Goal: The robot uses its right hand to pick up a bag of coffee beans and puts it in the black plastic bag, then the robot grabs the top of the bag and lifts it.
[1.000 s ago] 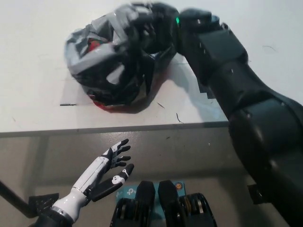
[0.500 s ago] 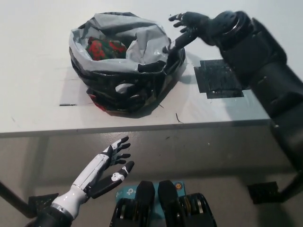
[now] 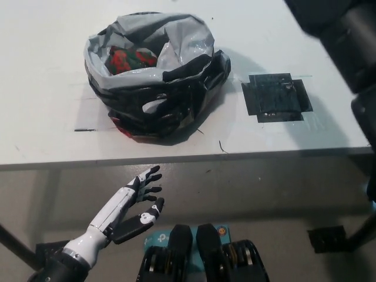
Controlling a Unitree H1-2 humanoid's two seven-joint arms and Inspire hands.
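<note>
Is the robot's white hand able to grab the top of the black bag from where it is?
Probably not without moving a lot. The left hand hangs open below the table edge, while the black plastic bag sits up on the tabletop, farther back. Nothing blocks the bag's top.

1. The white left hand (image 3: 138, 202) sits at about seven o'clock in the head view, low and left of centre.
2. Its forearm runs up from the bottom-left corner toward one o'clock, so the hand leads the arm on a slant.
3. The fingers (image 3: 151, 176) are spread apart and point toward two to three o'clock; the thumb juts out to the lower right, separate from the rest.
4. It holds nothing and touches nothing.
5. The black right arm (image 3: 352, 41) shows only as dark bulk at the upper right, from about one to three o'clock, running down the right edge.
6. The right hand itself is out of the picture.
</note>
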